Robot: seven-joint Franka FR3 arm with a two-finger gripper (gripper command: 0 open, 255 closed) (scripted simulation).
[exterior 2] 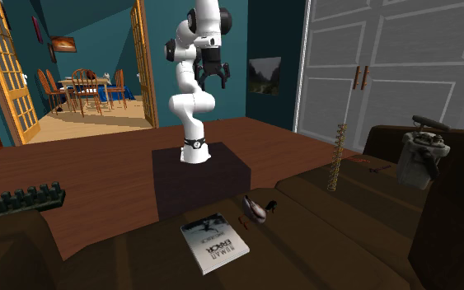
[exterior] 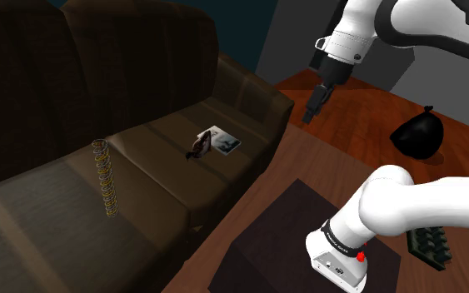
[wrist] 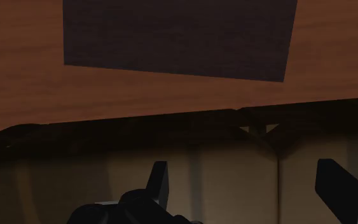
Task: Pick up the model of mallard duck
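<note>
The mallard duck model (exterior: 197, 146) is small and brown and grey with a dark head. It lies on the dark brown sofa's seat (exterior: 149, 166), touching the edge of a white book (exterior: 225, 141). From the second exterior view, the duck (exterior 2: 255, 211) lies just right of the book (exterior 2: 214, 242). My black gripper (exterior: 310, 115) hangs high in the air, off the sofa's end and well apart from the duck. Its fingers are open and hold nothing, as the gripper (exterior 2: 212, 82) shows against the teal wall. The wrist view has the gripper (wrist: 247, 191) over the sofa's front edge, fingers (wrist: 160, 181) wide apart.
A tall gold coil (exterior: 105, 179) stands upright on the seat, further along from the duck. My dark stand (exterior: 307, 241) sits on the wooden floor. A black bag (exterior: 418, 133) and a black ridged rack (exterior: 428, 245) lie nearby. A grey object (exterior 2: 424, 156) rests on the seat by the sofa's far arm.
</note>
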